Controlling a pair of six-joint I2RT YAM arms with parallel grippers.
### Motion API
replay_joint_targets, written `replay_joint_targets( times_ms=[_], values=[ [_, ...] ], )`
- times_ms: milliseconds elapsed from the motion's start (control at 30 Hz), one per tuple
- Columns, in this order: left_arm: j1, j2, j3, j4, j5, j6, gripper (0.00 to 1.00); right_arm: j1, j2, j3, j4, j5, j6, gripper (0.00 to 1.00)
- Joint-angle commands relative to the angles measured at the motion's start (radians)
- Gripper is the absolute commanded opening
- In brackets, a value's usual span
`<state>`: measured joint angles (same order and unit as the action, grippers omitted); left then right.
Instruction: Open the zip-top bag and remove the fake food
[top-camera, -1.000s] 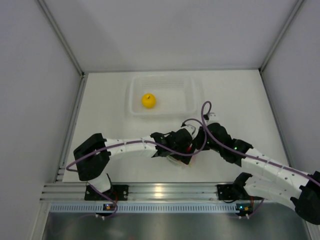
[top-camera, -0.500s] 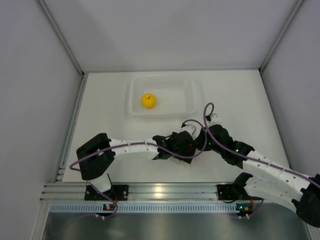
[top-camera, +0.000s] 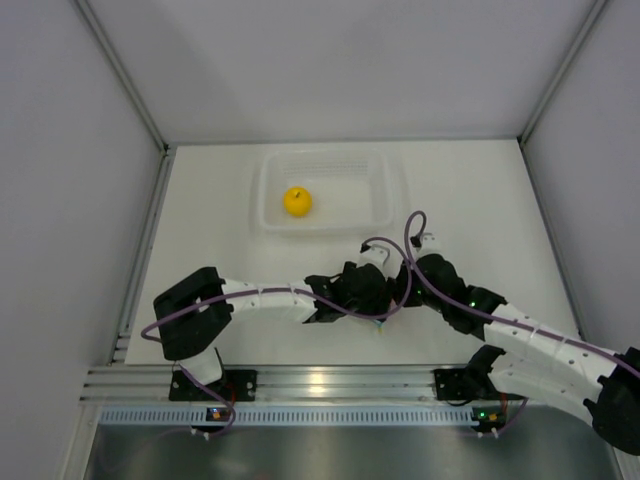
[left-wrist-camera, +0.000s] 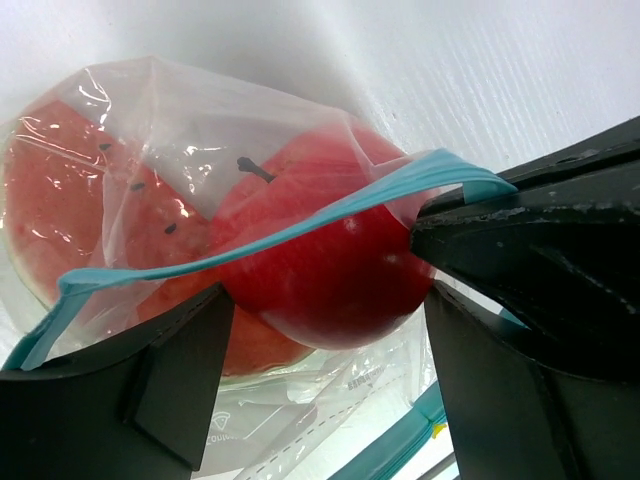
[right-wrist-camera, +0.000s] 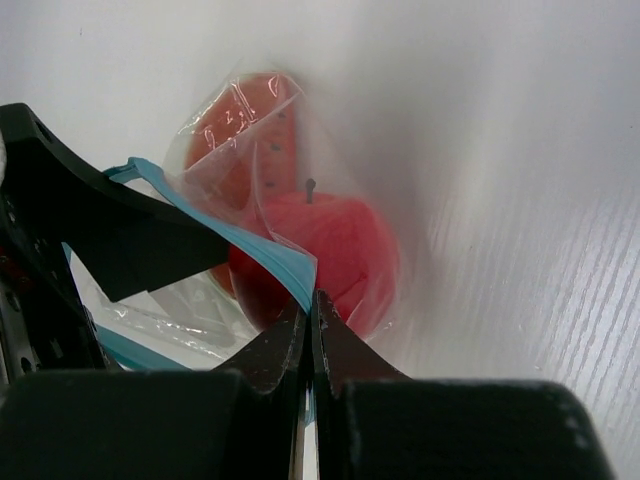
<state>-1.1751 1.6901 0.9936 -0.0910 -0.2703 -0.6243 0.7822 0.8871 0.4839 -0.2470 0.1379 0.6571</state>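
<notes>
Top external view: the bag (left-wrist-camera: 150, 120) lies mid-tabletop (top-camera: 480, 200), at 6 o'clock from the tray (top-camera: 263, 190), hidden under both wrists. The right pincer (right-wrist-camera: 308, 303) is clamped on the bag's zip strip (left-wrist-camera: 250, 242). The left pincer (left-wrist-camera: 320, 330) stands apart, one finger on either side of the apple (left-wrist-camera: 320, 275). Best, I judge, to keep the strip lifted and taut while the left pincer closes squarely on the apple, clear of loose film. Counted: one tray, one bag, one melon slice (left-wrist-camera: 60, 200), one apple, one yellow fruit (top-camera: 297, 201) in the tray.

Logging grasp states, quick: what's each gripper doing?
Left gripper: open, straddling the red fruit.
Right gripper: shut on the zip-top bag, at its blue strip.
</notes>
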Motion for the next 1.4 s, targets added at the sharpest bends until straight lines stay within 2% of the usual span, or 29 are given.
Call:
replay_joint_targets(
  times_ms=[0,100,367,400,533,567,667,700,767,800,867,900,967,1233,1367],
  values=[
    [-0.009,-0.003,0.011,0.146,-0.043,0.002,0.80,-0.003,0.010,-0.005,0.069,-0.053,0.012,0.00],
    [-0.009,0.011,0.022,0.155,-0.047,0.006,0.77,-0.009,0.016,-0.008,0.077,-0.064,0.013,0.00],
    [-0.009,0.068,0.056,0.154,-0.066,0.009,0.91,-0.012,0.006,-0.008,0.080,-0.095,0.013,0.00],
    [-0.009,0.071,0.060,0.154,-0.070,0.009,0.98,-0.012,0.004,-0.011,0.084,-0.103,0.012,0.00],
    [-0.009,0.086,0.074,0.155,-0.084,0.021,0.97,-0.011,0.010,-0.021,0.103,-0.130,0.015,0.00],
    [-0.009,0.089,0.079,0.157,-0.086,0.026,0.95,-0.012,0.012,-0.025,0.106,-0.133,0.016,0.00],
    [-0.009,0.094,0.085,0.163,-0.087,0.031,0.80,-0.012,0.013,-0.028,0.109,-0.132,0.016,0.00],
    [-0.009,0.094,0.085,0.171,-0.090,0.029,0.69,-0.012,0.013,-0.028,0.109,-0.132,0.015,0.00],
    [-0.009,0.092,0.082,0.178,-0.093,0.037,0.60,-0.014,0.013,-0.028,0.104,-0.129,0.013,0.00],
    [-0.009,0.092,0.083,0.180,-0.093,0.035,0.44,-0.014,0.013,-0.028,0.103,-0.123,0.010,0.00],
    [-0.012,0.082,0.080,0.180,-0.089,0.035,0.28,-0.014,0.007,-0.028,0.092,-0.106,0.009,0.00],
    [-0.015,0.076,0.079,0.181,-0.090,0.038,0.14,-0.012,0.006,-0.028,0.091,-0.097,0.006,0.00],
    [-0.026,0.062,0.074,0.183,-0.087,0.047,0.00,-0.014,-0.007,-0.027,0.089,-0.074,0.006,0.00],
    [-0.072,-0.029,-0.004,0.243,-0.053,0.087,0.00,-0.017,-0.031,0.062,0.015,0.060,-0.033,0.00],
    [-0.087,-0.072,-0.042,0.263,-0.055,0.100,0.00,-0.018,0.021,0.152,-0.052,0.142,-0.085,0.00]
  ],
)
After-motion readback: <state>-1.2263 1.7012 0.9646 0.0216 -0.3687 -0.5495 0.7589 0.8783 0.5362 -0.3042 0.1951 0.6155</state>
